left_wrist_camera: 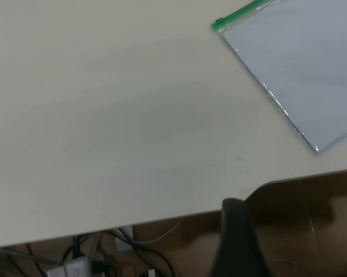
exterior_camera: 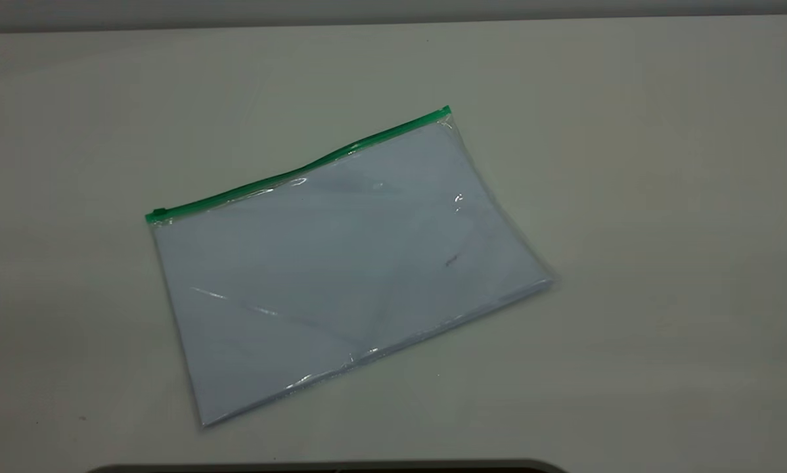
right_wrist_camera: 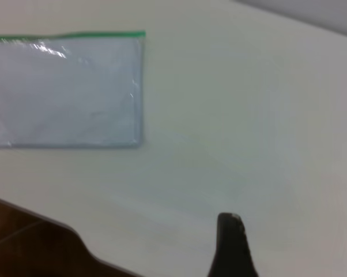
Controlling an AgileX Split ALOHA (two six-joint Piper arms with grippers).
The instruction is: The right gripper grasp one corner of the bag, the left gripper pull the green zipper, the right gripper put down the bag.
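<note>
A single dark fingertip of the left gripper [left_wrist_camera: 238, 242] shows in the left wrist view, hanging past the near edge of the table [exterior_camera: 663, 197] and well apart from the bag [exterior_camera: 341, 269]; whether its fingers are spread or closed cannot be told. The right gripper [right_wrist_camera: 232, 248] likewise shows only one black tip, over bare tabletop well clear of the bag, touching nothing, its spread also impossible to tell. The clear bag lies flat near the table's middle, turned at an angle, pale blue-white sheets inside. A small reddish mark on the sheets is too small to read. The green zipper [exterior_camera: 301, 169] runs along the far long edge, its slider tab [exterior_camera: 158, 213] at the left end.
</note>
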